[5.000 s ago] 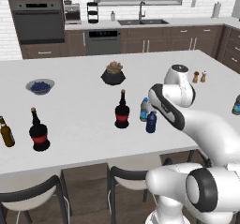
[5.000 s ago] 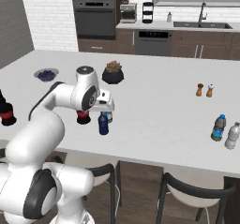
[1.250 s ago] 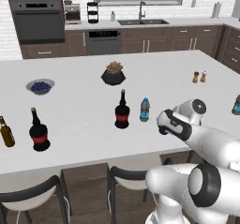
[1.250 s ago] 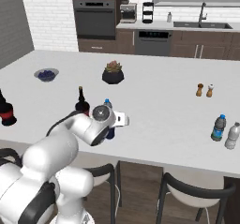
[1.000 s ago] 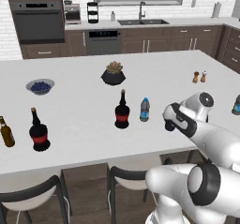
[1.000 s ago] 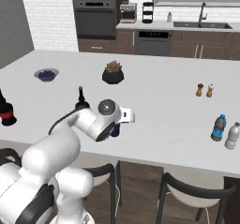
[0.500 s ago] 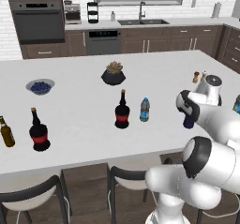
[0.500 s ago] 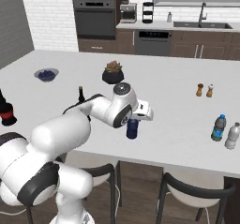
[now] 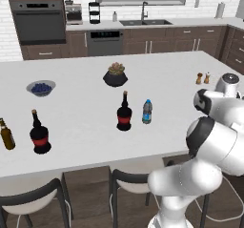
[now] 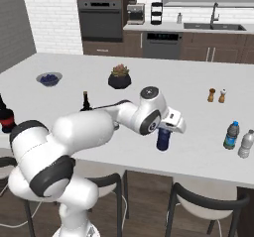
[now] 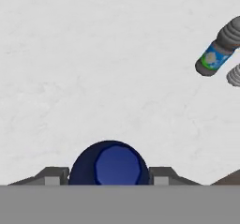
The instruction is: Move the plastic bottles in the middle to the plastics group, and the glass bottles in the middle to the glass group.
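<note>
In the right base view the tool (image 10: 165, 127) sits near the middle of the frame, closed around the dark blue bottle (image 10: 163, 139), whose top is hidden under the white hand while its lower body hangs just above the white table (image 10: 198, 147); whether the base touches the surface cannot be told. In the hand view that bottle (image 11: 109, 163) fills the bottom centre, seen from above, its lower half cut off, with a dark finger tip (image 11: 52, 175) pressed at each side. At the right edge of the right base view stand a labelled bottle (image 10: 230, 135) with a blue cap and a paler bottle (image 10: 245, 144) just beside it; the label shows blue and green but no writing can be read. In the left base view the clear bottle with the blue cap (image 9: 147, 111) stands at centre just beside a black bottle (image 9: 124, 113) with a red band; another black bottle (image 9: 39, 133) and an amber bottle (image 9: 5, 134), partly cut by the left edge, stand at lower left. No lettering is legible on the red bands.
</note>
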Tool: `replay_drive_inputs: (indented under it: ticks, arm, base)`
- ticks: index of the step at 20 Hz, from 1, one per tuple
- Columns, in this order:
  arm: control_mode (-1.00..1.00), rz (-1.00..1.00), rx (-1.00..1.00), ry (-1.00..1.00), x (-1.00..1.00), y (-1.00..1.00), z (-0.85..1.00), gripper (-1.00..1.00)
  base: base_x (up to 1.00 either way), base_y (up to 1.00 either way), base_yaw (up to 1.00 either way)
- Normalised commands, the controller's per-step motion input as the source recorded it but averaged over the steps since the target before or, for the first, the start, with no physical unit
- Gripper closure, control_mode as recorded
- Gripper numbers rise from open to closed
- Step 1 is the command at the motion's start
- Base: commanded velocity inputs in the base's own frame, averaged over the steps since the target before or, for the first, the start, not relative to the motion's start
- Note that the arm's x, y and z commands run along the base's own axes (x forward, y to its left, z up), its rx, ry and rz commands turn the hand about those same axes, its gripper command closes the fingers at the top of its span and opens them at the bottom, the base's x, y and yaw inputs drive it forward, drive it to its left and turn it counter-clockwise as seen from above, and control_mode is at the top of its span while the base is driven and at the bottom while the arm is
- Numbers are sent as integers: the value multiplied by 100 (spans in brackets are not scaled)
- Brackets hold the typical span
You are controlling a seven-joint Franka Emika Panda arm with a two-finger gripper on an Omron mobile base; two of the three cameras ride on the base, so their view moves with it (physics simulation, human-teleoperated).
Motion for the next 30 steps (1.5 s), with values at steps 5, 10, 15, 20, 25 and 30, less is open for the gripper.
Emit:
replay_drive_inputs:
  ticks: [5,10,15,20,25,30]
  arm:
    - [-100,-34,0,0,1,-88,1,100]
    - [-100,-27,0,0,3,-84,-2,100]
    - [-100,-10,10,-12,-6,-59,-24,100]
    - [-100,-8,11,-9,29,-49,-6,100]
    - [-100,-12,1,0,33,-49,-2,100]
    - [-100,-11,0,0,27,-38,-6,100]
  base:
    - [0,0,0]
    - [0,0,0]
    - [0,0,0]
    - [0,0,0]
    - [0,0,0]
    - [0,0,0]
